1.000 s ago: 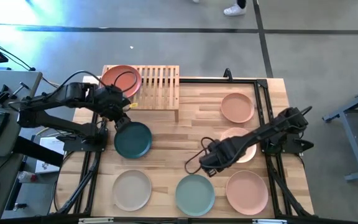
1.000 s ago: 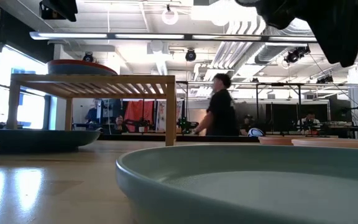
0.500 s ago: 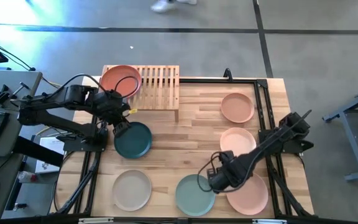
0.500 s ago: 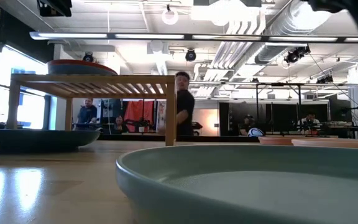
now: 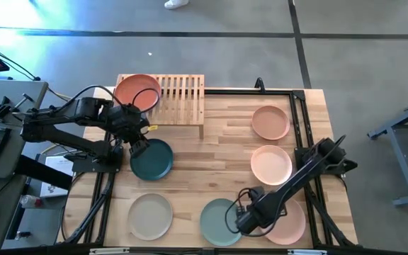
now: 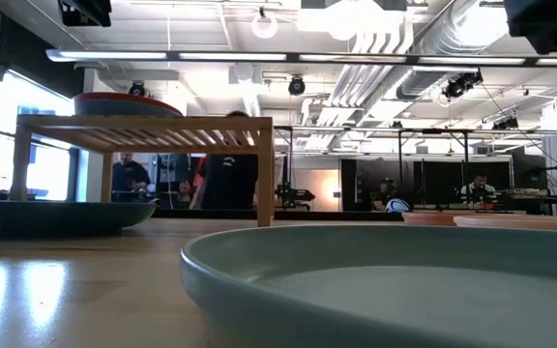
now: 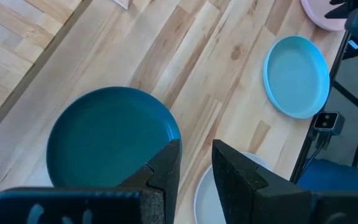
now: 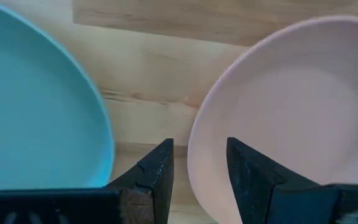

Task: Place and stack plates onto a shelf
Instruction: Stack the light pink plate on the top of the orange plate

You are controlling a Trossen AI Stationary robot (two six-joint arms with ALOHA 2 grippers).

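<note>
The shelf (image 5: 180,99) stands at the table's far left, with a terracotta plate (image 5: 137,91) resting on its left end. The dark teal plate (image 5: 152,159), the beige plate (image 5: 151,216), the sage green plate (image 5: 218,222) and three peach plates (image 5: 270,122) (image 5: 271,164) (image 5: 289,221) lie flat on the table. My left gripper (image 7: 196,163) hovers open over the teal plate's far rim. My right gripper (image 8: 199,163) is open and points down above the gap between the sage green plate (image 8: 36,106) and the near peach plate (image 8: 291,112). That plate's rim shows below, between the fingers.
The black frame rails (image 5: 299,142) run along the table's right side and far edge. Bare wood (image 5: 211,166) lies in the table's middle. In the low view the sage green plate (image 6: 385,290) fills the foreground, and people stand in the room behind the shelf (image 6: 143,130).
My right gripper has swung from beside the middle peach plate toward the table's near edge and come down, rolling about its own axis. It now stands between the sage green plate and the near peach plate. A person has walked leftward across the room behind.
</note>
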